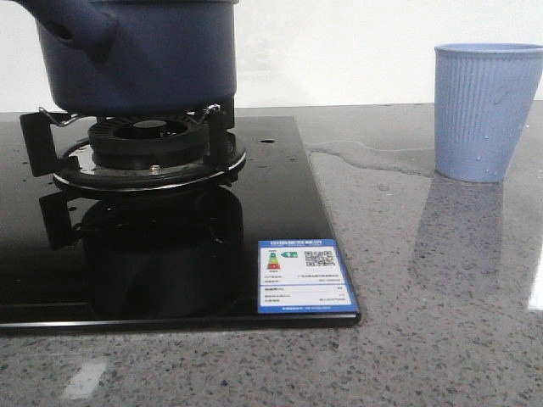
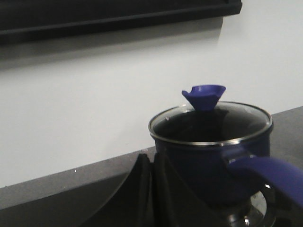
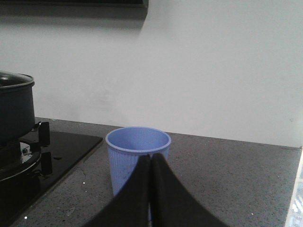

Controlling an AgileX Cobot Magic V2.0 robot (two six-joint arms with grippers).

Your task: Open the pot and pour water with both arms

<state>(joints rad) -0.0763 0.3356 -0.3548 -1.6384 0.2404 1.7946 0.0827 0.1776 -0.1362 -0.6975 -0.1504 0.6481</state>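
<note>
The dark navy-blue pot (image 1: 144, 55) stands on the burner of the black stove (image 1: 280, 212) at the left of the front view. In the left wrist view the pot (image 2: 203, 165) carries a glass lid (image 2: 213, 124) with a blue knob (image 2: 204, 96), and its blue side handle (image 2: 270, 176) points toward the camera. My left gripper (image 2: 152, 158) is shut and empty, just short of the pot's side. My right gripper (image 3: 151, 158) is shut and empty, in front of the ribbed light-blue cup (image 3: 137, 158). Neither arm shows in the front view.
The light-blue cup (image 1: 485, 110) stands on the grey speckled counter (image 1: 424, 356) at the right, with a puddle of water (image 1: 373, 157) beside it. The stove has a blue-and-white label (image 1: 304, 275) at its front right corner. A white wall is behind.
</note>
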